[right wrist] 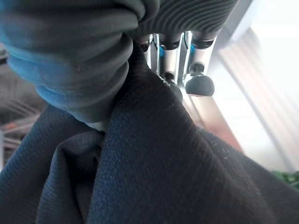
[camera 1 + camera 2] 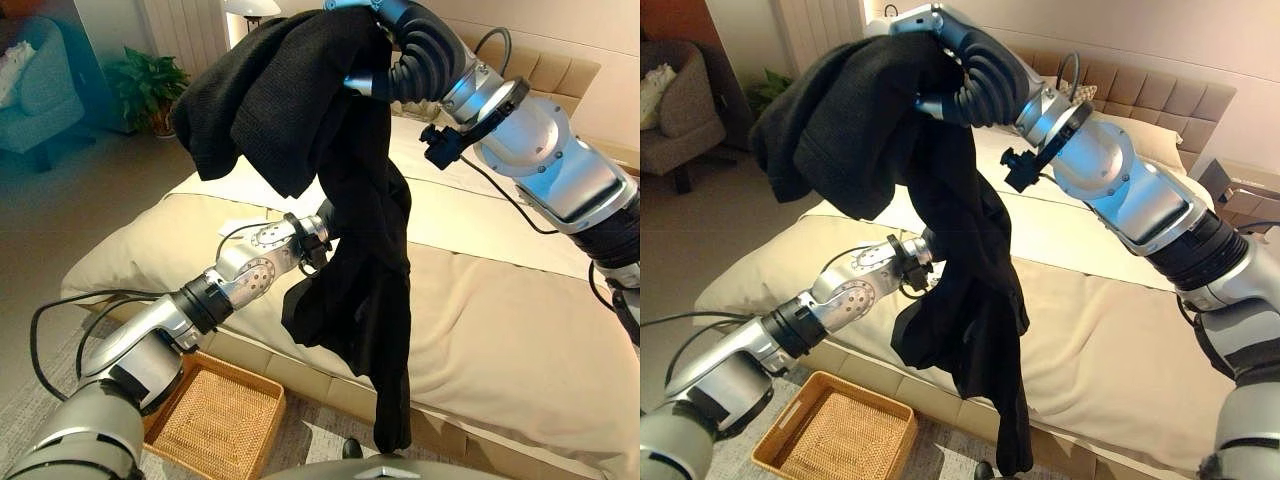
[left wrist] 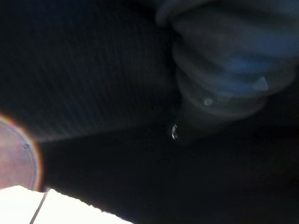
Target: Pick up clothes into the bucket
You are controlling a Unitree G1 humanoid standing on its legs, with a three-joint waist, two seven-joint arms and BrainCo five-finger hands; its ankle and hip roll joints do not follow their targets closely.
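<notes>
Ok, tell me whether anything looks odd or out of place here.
The black garment is draped over the raised right hand, hanging above the bed, well aside of the wicker basket on the floor. The left hand is buried in its folds.

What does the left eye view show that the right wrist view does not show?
The left eye view has the woven wicker basket on the floor, the beige bed and the left hand reaching into the cloth. The right wrist view has the right hand fingers close up, curled at the fabric. Both have the black knitted garment hanging.
</notes>
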